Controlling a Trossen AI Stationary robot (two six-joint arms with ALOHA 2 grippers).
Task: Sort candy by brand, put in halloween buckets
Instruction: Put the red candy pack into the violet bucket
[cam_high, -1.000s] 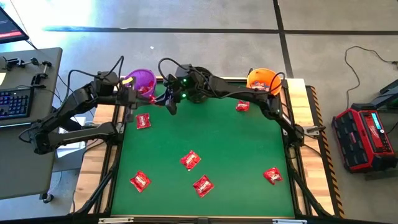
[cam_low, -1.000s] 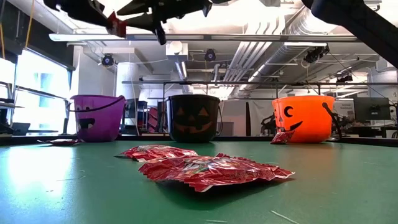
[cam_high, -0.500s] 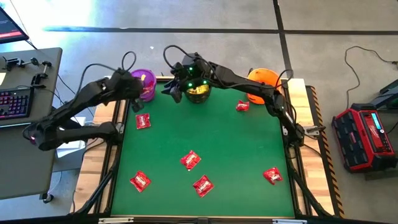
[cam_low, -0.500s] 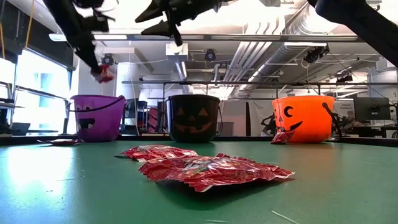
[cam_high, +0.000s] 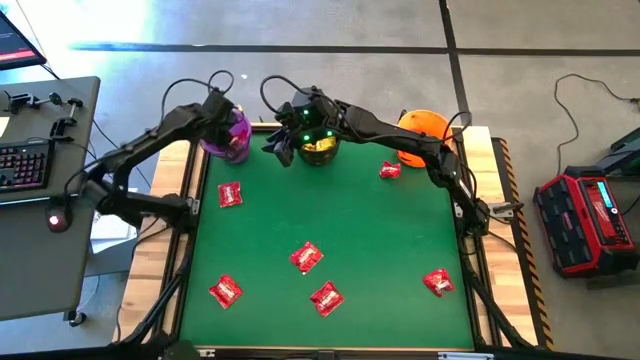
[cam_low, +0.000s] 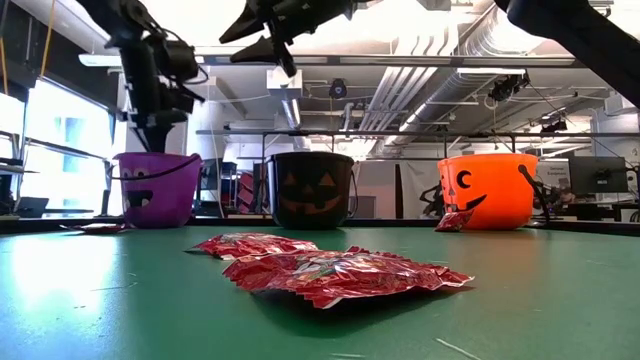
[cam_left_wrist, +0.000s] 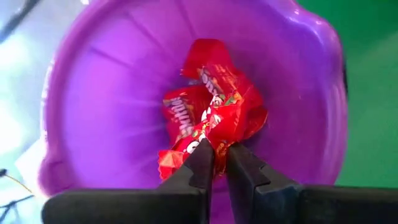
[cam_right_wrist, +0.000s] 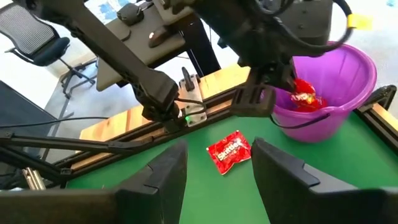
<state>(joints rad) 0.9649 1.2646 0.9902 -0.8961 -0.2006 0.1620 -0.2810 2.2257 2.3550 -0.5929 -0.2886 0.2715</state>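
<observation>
Left arm has swung across in the last second, so the purple bucket (cam_left_wrist: 298, 87) is now right under the left gripper (cam_left_wrist: 214, 152) instead of off to its side, and I'd say this drop is basically lined up. It's pinched tight on a crinkly, glossy red packet (cam_left_wrist: 233, 112) hanging off its fingertips inside the rim, with another packet (cam_left_wrist: 179, 112) on the bucket floor below. Right gripper (cam_right_wrist: 214, 163) hangs partly open, holding nothing, beside the black bucket (cam_high: 320, 150), and six loose red packets (cam_high: 306, 257) wait on the green mat (cam_high: 380, 230) away from both
</observation>
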